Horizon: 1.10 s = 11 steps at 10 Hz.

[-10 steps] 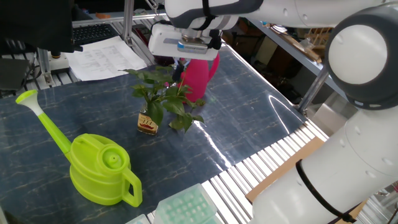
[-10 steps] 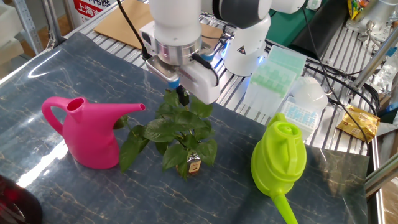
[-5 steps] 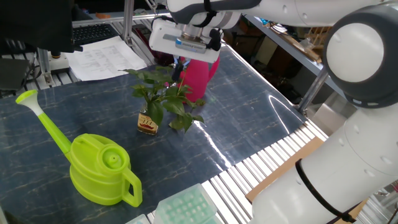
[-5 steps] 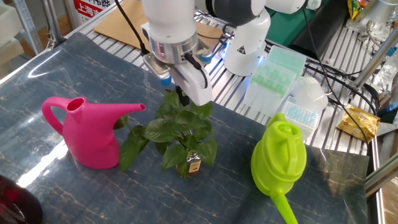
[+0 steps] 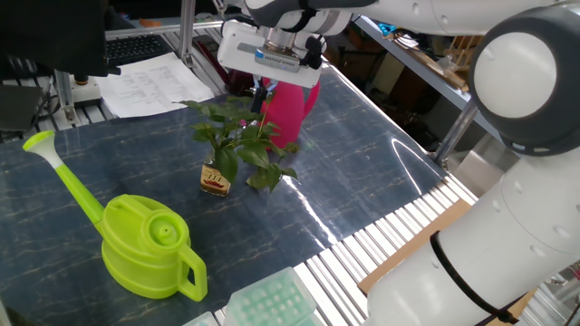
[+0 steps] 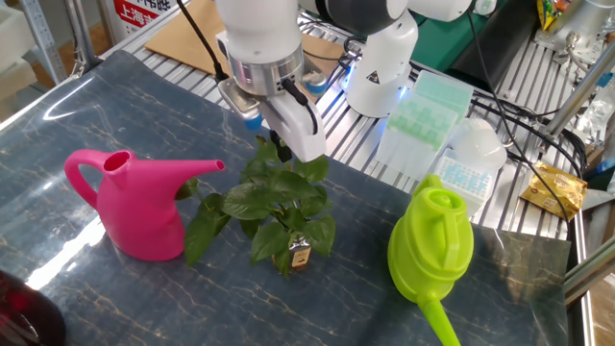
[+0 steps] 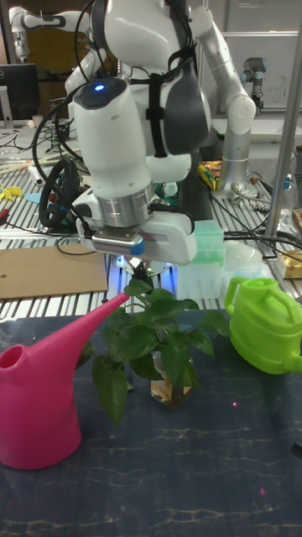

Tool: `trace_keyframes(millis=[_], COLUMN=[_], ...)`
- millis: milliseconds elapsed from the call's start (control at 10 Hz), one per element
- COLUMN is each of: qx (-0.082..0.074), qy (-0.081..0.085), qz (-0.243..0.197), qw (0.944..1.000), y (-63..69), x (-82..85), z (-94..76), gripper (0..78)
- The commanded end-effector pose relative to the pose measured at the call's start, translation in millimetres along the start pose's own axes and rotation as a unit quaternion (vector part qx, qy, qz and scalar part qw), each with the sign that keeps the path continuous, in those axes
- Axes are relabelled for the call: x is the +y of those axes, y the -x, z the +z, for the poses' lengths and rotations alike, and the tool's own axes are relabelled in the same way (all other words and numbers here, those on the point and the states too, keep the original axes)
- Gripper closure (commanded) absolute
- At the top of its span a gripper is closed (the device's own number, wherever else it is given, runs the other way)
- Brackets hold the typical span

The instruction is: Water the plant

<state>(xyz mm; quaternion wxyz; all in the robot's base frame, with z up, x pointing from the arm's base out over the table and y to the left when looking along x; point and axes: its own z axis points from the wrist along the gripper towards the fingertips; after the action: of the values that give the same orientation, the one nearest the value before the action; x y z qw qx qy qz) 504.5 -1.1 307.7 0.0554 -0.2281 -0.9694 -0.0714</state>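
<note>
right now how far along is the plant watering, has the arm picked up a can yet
Nothing looks done yet. The pink plastic watering can and the lime green watering can both stand upright on the table, ungripped. The two-finger gripper hangs above the leafy sprig in the small amber glass bottle, holding nothing; its jaws are shut. Left: grasp a can, tilt its spout over the bottle, pour.

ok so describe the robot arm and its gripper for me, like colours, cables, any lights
The arm is glossy white with rounded links and dark grey joint sections. Black cables run along it, strapped on. A small blue light glows on its upper casing. The wrist ends in a silver metal ring above a white boxy gripper with a blue strip on its side and short dark fingers.
</note>
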Motion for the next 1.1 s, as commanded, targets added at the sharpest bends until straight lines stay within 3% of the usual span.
trace_keyframes(millis=[100,800,1100], qx=[0.011,0.014,0.013], qy=[-0.003,-0.009,-0.015], qz=[0.003,0.009,0.035], qw=[0.9999,0.9998,0.9992], y=[10.7,26.3,41.5], x=[2.9,6.1,7.9], z=[-34.8,-52.5,-62.3], gripper=[77.6,77.6,77.6])
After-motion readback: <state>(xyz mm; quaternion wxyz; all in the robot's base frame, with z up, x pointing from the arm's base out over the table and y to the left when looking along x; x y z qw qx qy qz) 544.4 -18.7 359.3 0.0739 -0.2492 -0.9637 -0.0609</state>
